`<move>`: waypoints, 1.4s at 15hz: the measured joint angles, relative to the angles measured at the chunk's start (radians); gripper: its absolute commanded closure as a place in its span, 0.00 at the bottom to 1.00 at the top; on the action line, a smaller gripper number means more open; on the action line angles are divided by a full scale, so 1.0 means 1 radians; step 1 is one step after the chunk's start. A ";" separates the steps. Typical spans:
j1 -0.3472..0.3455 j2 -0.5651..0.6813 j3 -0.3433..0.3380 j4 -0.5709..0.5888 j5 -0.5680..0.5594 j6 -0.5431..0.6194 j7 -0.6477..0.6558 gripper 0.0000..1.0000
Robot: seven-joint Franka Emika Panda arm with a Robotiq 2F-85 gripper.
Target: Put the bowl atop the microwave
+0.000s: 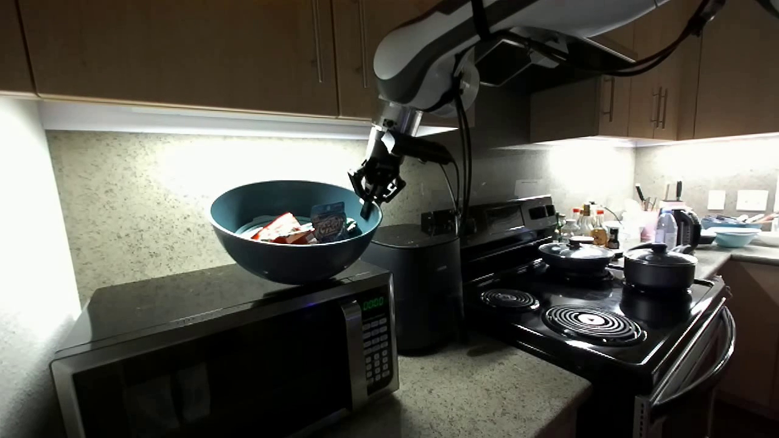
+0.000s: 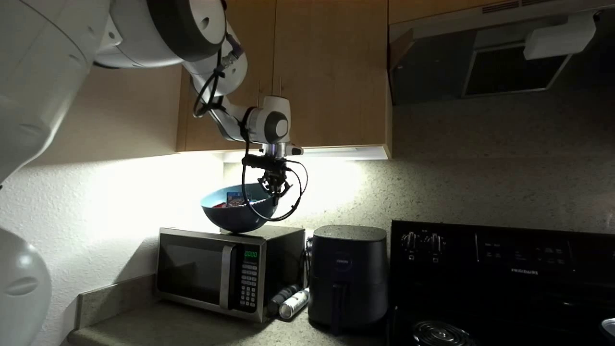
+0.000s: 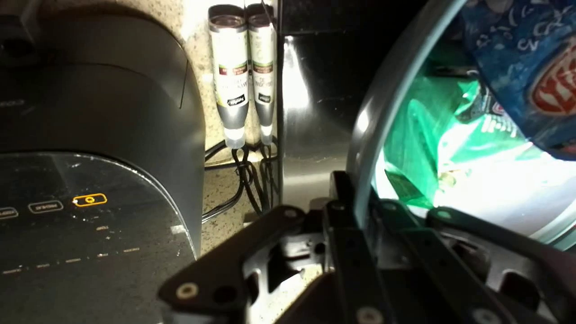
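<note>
The large dark blue-teal bowl (image 1: pixel 292 261) is over the top of the silver-grey microwave (image 1: pixel 225 359), near its front right part; both also show in the other exterior picture, bowl (image 2: pixel 238 218) and microwave (image 2: pixel 192 269). I cannot tell whether its base touches the top or hangs just above it. A red-orange packet (image 1: pixel 280 228) and a blue packet (image 1: pixel 328 222) lie inside. My gripper (image 1: pixel 367 204) points down, shut on the bowl's right rim. In the wrist view the fingers (image 3: pixel 358 191) pinch the bowl's rim (image 3: pixel 382 103), one outside and one inside.
A dark air fryer (image 2: pixel 348 274) stands right of the microwave. Two bottles (image 3: pixel 231 76) and cables lie between them. Wooden cabinets (image 1: pixel 182 55) hang above. A black stove (image 1: pixel 596 292) with a pan (image 1: pixel 575 255) and a pot (image 1: pixel 660 271) stands further right. A side wall (image 2: pixel 115 226) rises left.
</note>
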 measured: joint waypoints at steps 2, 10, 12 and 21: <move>-0.006 0.000 -0.002 0.000 0.016 -0.028 0.012 0.99; -0.009 0.015 -0.018 0.034 0.018 -0.131 0.138 0.69; -0.005 0.032 -0.019 0.058 -0.006 -0.155 0.142 0.57; 0.032 0.076 -0.024 0.096 -0.207 -0.100 0.139 0.01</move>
